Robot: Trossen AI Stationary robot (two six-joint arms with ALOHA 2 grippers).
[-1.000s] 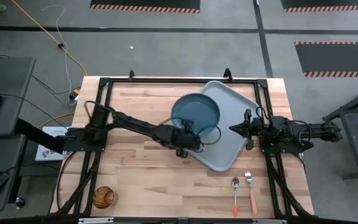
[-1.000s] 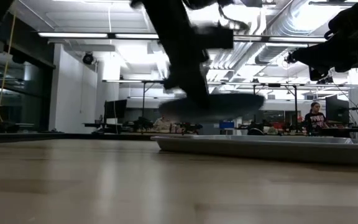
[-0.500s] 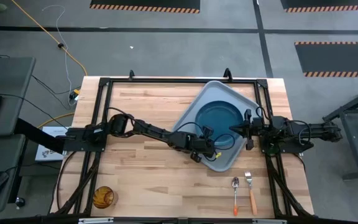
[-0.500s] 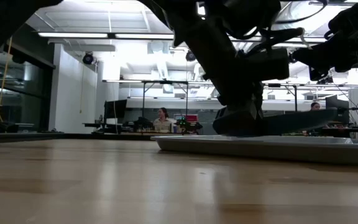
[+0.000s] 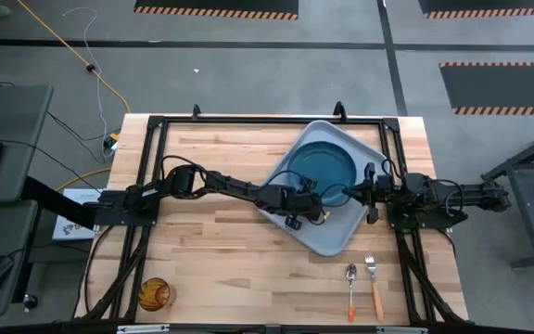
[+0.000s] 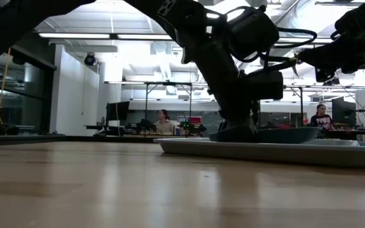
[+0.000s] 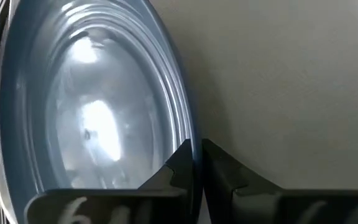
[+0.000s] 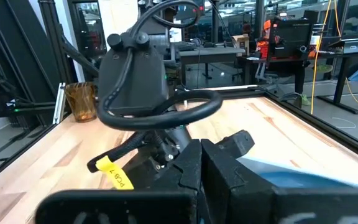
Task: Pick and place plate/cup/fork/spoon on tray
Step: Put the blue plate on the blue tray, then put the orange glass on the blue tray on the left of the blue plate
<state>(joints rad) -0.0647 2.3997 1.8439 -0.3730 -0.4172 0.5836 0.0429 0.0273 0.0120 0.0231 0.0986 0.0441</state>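
The plate (image 5: 324, 168) lies flat inside the tray (image 5: 336, 234), filling its far half, with the near half of the tray floor bare; in the low view the plate (image 6: 277, 134) sits on the tray (image 6: 271, 152) with its rim level; the left gripper (image 5: 320, 201) is at the plate's near edge, and the left wrist view shows its two fingers (image 7: 182, 167) drawn narrow on the plate's raised rim (image 7: 182, 118), one inside and one outside, pinching it; the tray sits turned at an angle on the table (image 5: 202, 269), its far corner close to the table's back edge; the right gripper (image 5: 352, 193) waits just above the tray's right edge, reaching in over the tray, fingers closed together on nothing; the spoon (image 5: 350, 289) and fork (image 5: 374, 286) lie side by side near the front right edge, well apart from the tray; the cup (image 5: 154, 295) stands at the front left corner, with open wood between it and the tray.
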